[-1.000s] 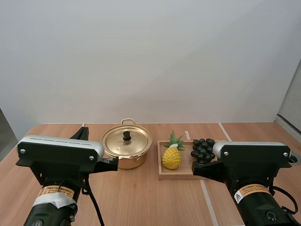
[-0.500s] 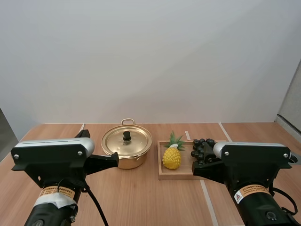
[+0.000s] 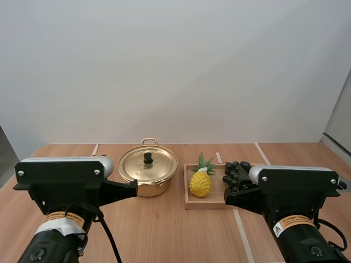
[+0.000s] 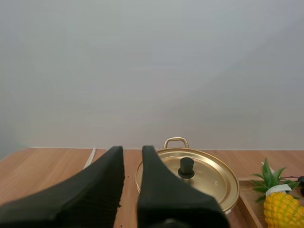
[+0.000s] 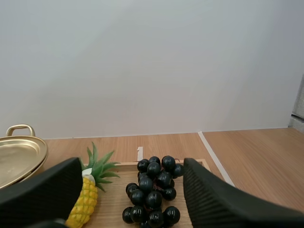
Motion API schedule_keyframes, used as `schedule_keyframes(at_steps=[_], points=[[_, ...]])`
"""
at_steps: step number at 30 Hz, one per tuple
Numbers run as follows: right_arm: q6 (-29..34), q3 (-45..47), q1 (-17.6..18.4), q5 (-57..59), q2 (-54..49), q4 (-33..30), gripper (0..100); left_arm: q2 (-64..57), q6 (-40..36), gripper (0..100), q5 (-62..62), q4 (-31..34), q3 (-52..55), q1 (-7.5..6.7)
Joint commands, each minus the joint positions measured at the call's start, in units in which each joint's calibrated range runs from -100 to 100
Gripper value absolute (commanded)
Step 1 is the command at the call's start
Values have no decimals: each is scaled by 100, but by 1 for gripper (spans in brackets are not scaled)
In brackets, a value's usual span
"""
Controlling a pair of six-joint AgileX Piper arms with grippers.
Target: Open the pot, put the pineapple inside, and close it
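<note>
A gold pot (image 3: 147, 185) stands on the table with its lid (image 3: 148, 164) on, a black knob (image 3: 148, 158) at the lid's centre. To its right a yellow pineapple (image 3: 201, 182) stands upright on a wooden tray (image 3: 204, 206). My left gripper (image 3: 131, 189) hovers just left of the pot; in the left wrist view the left gripper (image 4: 132, 151) has a narrow gap and nothing in it, facing the lid (image 4: 209, 173). My right gripper (image 3: 233, 190) is near the tray's right side; the right gripper (image 5: 132, 164) stands wide open, with the pineapple (image 5: 85, 199) near one finger.
A bunch of dark grapes (image 3: 236, 172) lies on the tray right of the pineapple, and the grapes (image 5: 152, 190) sit between my right fingers' line of sight. White tape lines (image 3: 241, 233) cross the wooden table.
My left arm has levelled out and its fingers have parted a little. My right gripper's fingers have spread wide. Pot, pineapple and grapes have not moved.
</note>
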Motion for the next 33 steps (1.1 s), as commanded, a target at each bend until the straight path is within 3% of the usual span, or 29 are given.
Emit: schedule_keyframes(at_steps=[1,5,8,9,13,33], points=[[-14,0,-36,18,-8,14,100,0,4,45,824,-78,-227,-26],[-14,0,-36,18,-8,14,100,0,151,69,1073,-78,-385,-26],[-14,0,-36,18,-8,14,100,0,550,97,1098,-47,-383,-26],[-14,0,-36,18,-8,14,100,0,709,100,1140,-47,-383,-26],[-14,0,-36,53,-8,14,100,0,1053,100,1201,-47,-383,-26],[-14,0,-36,-184,-8,-27,100,0,1053,100,1061,81,-383,-26]])
